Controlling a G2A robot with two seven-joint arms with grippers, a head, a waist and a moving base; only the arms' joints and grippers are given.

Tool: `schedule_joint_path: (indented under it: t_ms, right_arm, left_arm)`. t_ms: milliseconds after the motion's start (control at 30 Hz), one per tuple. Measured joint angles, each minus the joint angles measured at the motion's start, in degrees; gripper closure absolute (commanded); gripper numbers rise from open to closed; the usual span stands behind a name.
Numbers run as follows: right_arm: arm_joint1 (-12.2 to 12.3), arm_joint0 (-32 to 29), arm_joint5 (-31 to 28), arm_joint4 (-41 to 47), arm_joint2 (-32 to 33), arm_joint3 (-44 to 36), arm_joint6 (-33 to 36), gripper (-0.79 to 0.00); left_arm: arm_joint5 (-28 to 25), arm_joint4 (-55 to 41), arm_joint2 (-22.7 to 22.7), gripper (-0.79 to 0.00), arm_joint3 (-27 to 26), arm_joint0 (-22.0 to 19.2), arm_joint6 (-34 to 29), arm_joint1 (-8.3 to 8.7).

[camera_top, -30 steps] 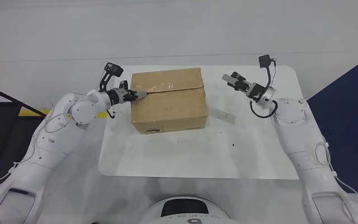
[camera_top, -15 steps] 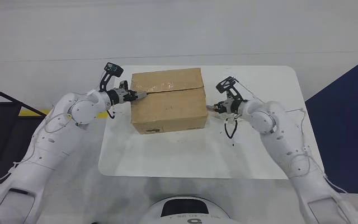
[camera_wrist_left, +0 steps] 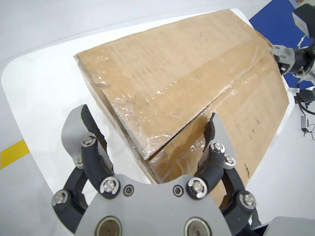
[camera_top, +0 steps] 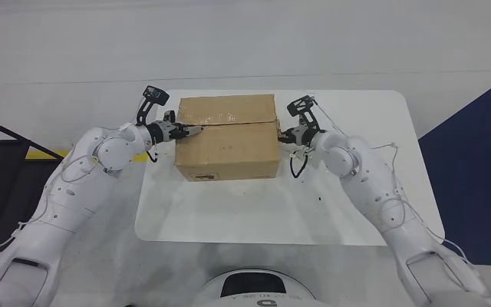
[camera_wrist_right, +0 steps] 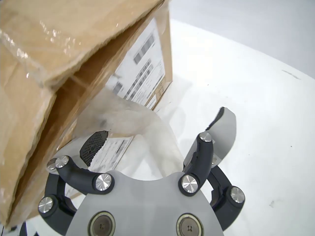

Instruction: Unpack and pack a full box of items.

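A closed brown cardboard box wrapped in clear tape sits at the back left of the white table. My left gripper is at the box's left end and stands open. It straddles the corner where the top flaps meet, and one finger rests on the box top. My right gripper is at the box's right end, also open. A loose strip of clear tape hangs from the labelled end between its fingers. The top flap gapes slightly there.
Bare table surface lies in front of the box and to its right. A blue panel stands beyond the table's right edge. A yellow floor mark lies off to the left.
My right arm swung in from the table's back right to the box's right end. The box shifted slightly left. My left arm kept still.
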Motion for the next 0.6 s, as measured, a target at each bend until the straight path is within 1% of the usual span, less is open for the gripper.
schedule_joint_path:
  t_ms: [100, 167, 300, 467, 600]
  right_arm:
    - [-0.8, 0.2, 5.2, 1.9, 0.3, 1.2, -5.1, -0.785]
    - [-1.1, -0.2, 6.8, 3.1, 0.8, 1.3, -7.9, -0.785]
    - [-1.2, -2.5, 10.4, 2.2, 2.0, -1.6, -12.5, -0.785]
    - [-0.9, -6.4, 14.9, -0.1, 4.1, -7.1, -15.6, -0.785]
    - [-0.7, -9.5, 20.8, -3.5, 5.8, -12.5, -15.5, -0.785]
  left_arm:
    - [0.0, 0.0, 0.0, -0.785, 0.0, 0.0, 0.0, 0.0]
    - [0.0, 0.0, 0.0, -0.785, 0.0, 0.0, 0.0, 0.0]
    - [0.0, 0.0, 0.0, -0.785, 0.0, 0.0, 0.0, 0.0]
    - [0.0, 0.0, 0.0, -0.785, 0.0, 0.0, 0.0, 0.0]
    - [0.0, 0.0, 0.0, -0.785, 0.0, 0.0, 0.0, 0.0]
